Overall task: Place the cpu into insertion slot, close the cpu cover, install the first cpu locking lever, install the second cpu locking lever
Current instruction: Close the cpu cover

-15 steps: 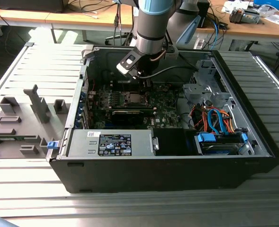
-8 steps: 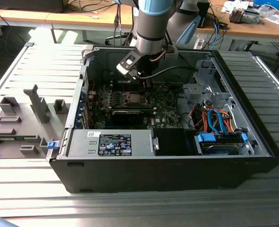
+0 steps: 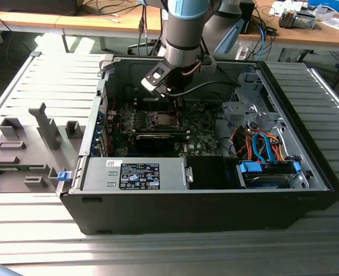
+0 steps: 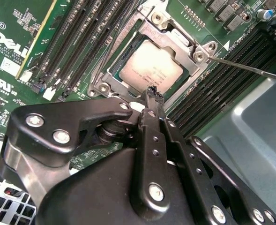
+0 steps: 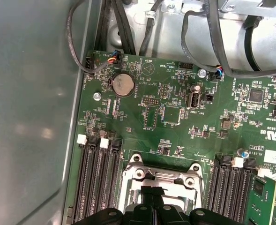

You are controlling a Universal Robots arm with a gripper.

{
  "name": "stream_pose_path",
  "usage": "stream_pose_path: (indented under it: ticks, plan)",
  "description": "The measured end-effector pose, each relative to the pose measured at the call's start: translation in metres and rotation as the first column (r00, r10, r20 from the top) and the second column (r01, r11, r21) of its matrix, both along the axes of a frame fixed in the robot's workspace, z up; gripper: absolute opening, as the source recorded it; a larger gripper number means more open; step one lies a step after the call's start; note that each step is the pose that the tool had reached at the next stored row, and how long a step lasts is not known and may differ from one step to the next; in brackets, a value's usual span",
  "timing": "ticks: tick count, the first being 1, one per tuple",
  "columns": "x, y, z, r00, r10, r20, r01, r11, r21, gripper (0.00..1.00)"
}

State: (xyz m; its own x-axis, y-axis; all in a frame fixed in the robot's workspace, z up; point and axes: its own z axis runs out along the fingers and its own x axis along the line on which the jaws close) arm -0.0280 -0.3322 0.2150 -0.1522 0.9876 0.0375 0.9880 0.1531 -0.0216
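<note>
**A:** What's biggest?
**B:** The open computer case (image 3: 215, 213) on the slatted table (image 3: 42, 241). In the exterior view, the robot arm (image 3: 183, 34) reaches in from twelve o'clock.
**A:** Inside?
**B:** The green motherboard (image 3: 206, 129), with the power supply (image 3: 137, 172) at its seven o'clock.
**A:** The gripper?
**B:** The gripper (image 4: 152, 97) hovers over the insertion slot (image 3: 164, 119), fingers pressed together, nothing visible between them.
**A:** The chip?
**B:** The cpu (image 4: 149, 70) lies in the slot, silver top up. The cpu cover (image 4: 177, 36) seems to frame it, but I can't tell if it's flat. A thin locking lever (image 4: 250, 69) sticks out across the memory slots (image 4: 231, 79).
</note>
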Motion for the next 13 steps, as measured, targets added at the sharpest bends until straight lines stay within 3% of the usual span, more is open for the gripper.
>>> stream_pose_path:
  ticks: [6,13]
  plan:
    - [-0.0051,-0.0026,-0.0011,1.0,0.0,0.0,0.0,1.0,0.0,0.11]
    - [-0.017,-0.0046,-0.0019,1.0,0.0,-0.0001,0.0,1.0,-0.0002,0.11]
